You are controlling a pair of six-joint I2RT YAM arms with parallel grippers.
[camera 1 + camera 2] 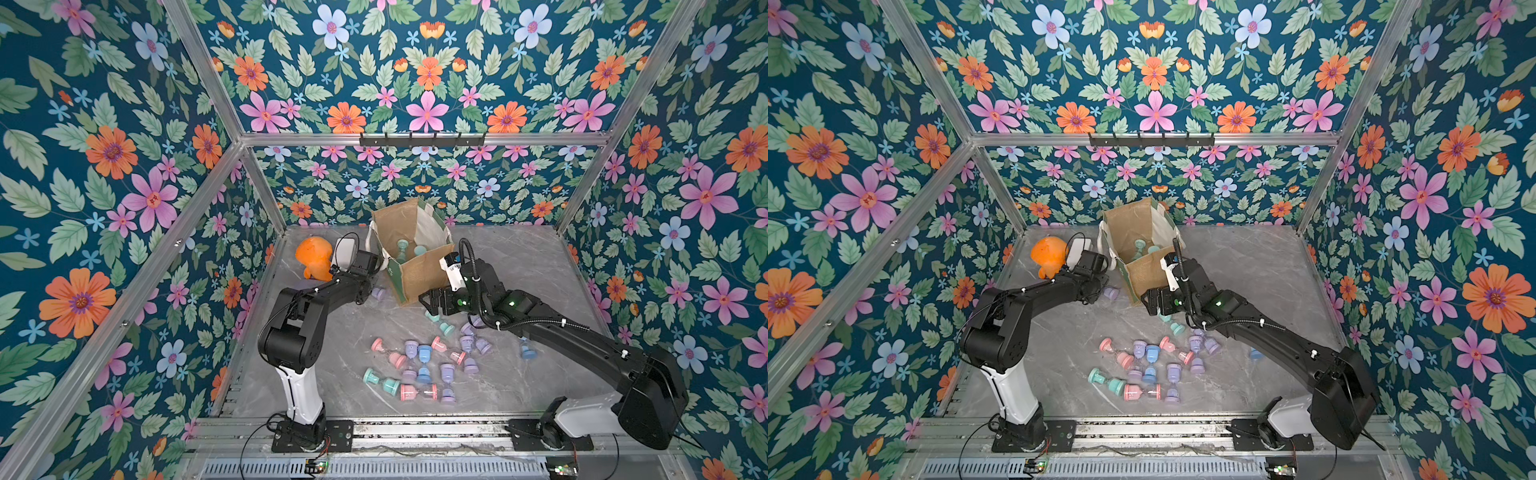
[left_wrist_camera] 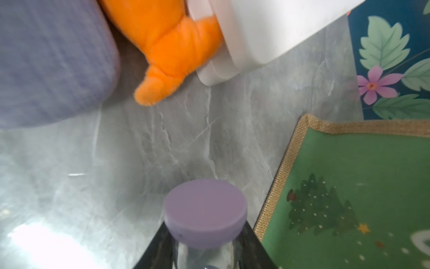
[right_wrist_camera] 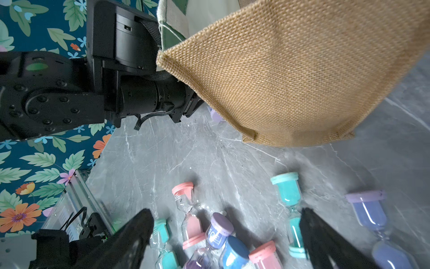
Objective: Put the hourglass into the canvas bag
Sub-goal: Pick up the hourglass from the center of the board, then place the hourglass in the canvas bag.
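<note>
Hourglass (image 2: 204, 209) with a lilac cap, clamped by the left gripper (image 2: 204, 246), whose fingers are drawn in on the glass under that cap. It sits low over the grey marble-look worktop (image 2: 162, 144), just beside the green side panel of the canvas bag (image 2: 349, 186) and outside it. That panel bears a printed Christmas tree with a yellow star; no wording on it can be read.

Teal hourglass shapes (image 1: 402, 248) show inside the bag, half sunk in shadow. The right gripper (image 3: 225, 212) hangs empty, jaws wide apart, above a loose scatter of hourglasses (image 1: 424, 365) in pink, lilac, blue and teal. One lilac piece (image 3: 218, 230) carries white print that looks like "10"; the rest is too small to read.

An orange plush toy (image 1: 314, 257) and a white rounded casing (image 2: 256, 30) sit near the left gripper, and a blurred blue-grey shape (image 2: 51, 58) beside them cannot be identified. Whether the held hourglass touches the worktop is unclear — the gripper covers its lower end. Floral wallpaper (image 1: 428, 75) on dark teal lines the aluminium frame (image 1: 291, 138) of the booth.
</note>
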